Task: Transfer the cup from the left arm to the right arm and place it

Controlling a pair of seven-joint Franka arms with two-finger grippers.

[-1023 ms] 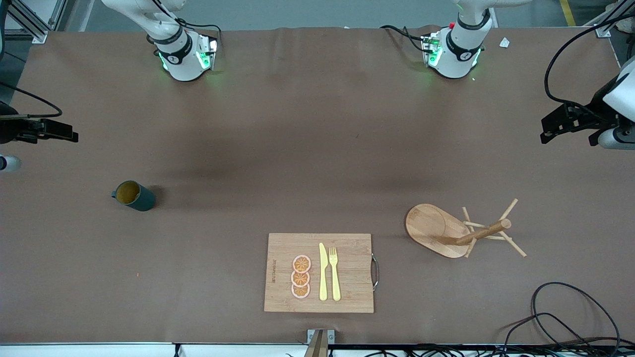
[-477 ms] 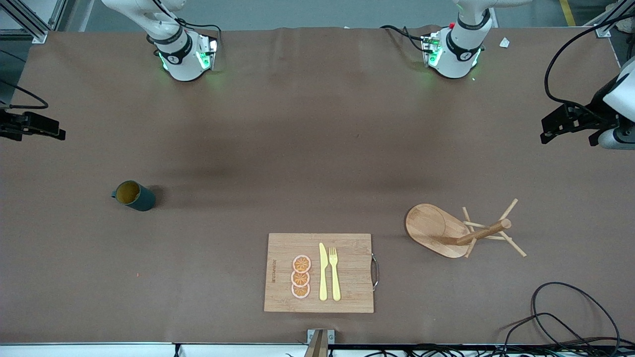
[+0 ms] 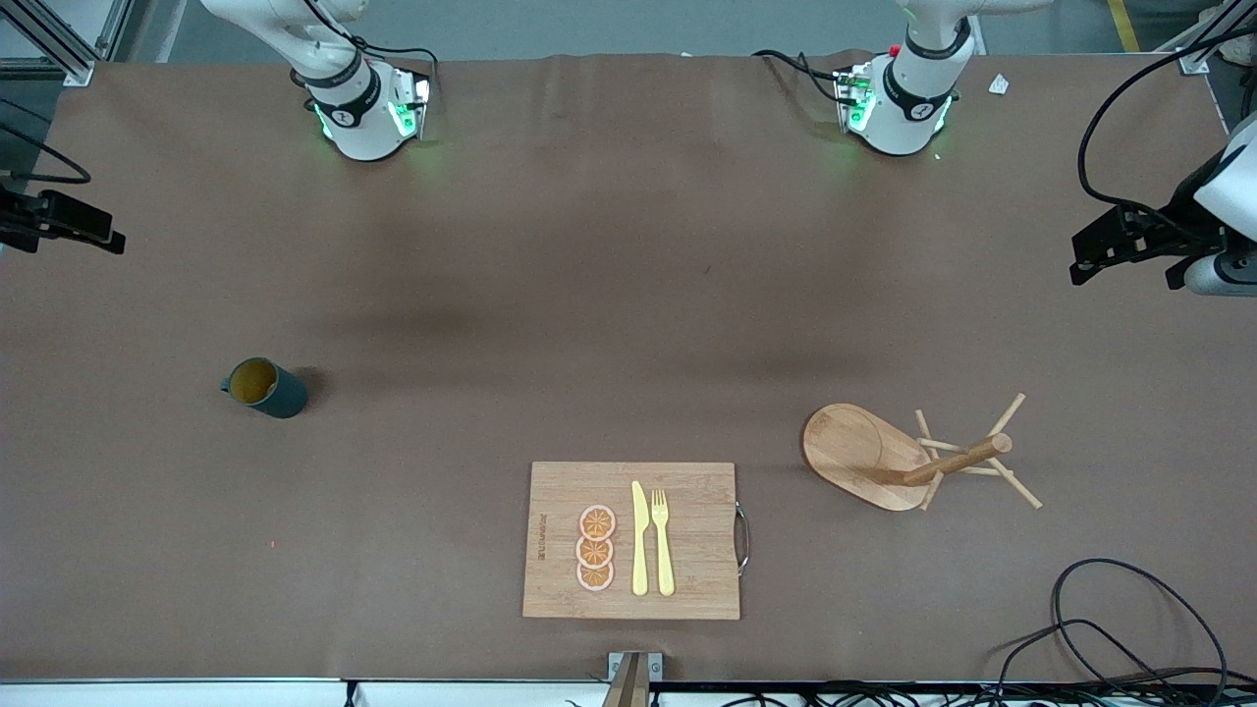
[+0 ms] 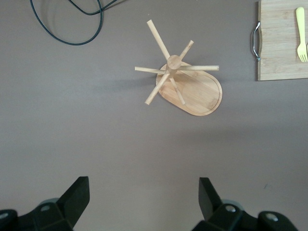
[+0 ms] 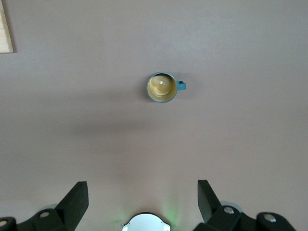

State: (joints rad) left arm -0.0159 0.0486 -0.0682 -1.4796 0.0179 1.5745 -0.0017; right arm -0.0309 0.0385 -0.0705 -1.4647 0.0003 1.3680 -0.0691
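Both arms are raised high and swung out toward their own ends of the table, wrists pointing straight down. The left gripper (image 4: 143, 202) hangs over bare table at the left arm's end, its fingers (image 4: 77, 195) spread wide with nothing between them; in the front view the dark tool head and part of the white arm behind it show at the picture's edge (image 3: 1129, 241). The right gripper (image 5: 143, 202) hangs over bare table at the right arm's end, fingers (image 5: 76, 197) likewise wide apart and empty; in the front view it is mostly cut off by the frame (image 3: 59, 221), so its exact height is hard to judge there. The cup (image 3: 265, 387) stands upright on the table toward the right arm's end, its yellow inside showing and its handle (image 5: 181, 86) sticking out to the side, well apart from both grippers and untouched; the right wrist view looks straight down into it (image 5: 162, 87). The wooden peg rack (image 3: 908, 457) stands toward the left arm's end, central post upright on an oval base with pegs fanning out, seen from above in the left wrist view (image 4: 185, 84). Between the cup and the rack, nearer the front camera, lies a cutting board (image 3: 692, 540) carrying three orange slices (image 3: 595, 549), a yellow knife (image 3: 638, 540) and a yellow fork (image 3: 663, 542). A black cable (image 3: 1129, 628) loops on the table near the rack's end.
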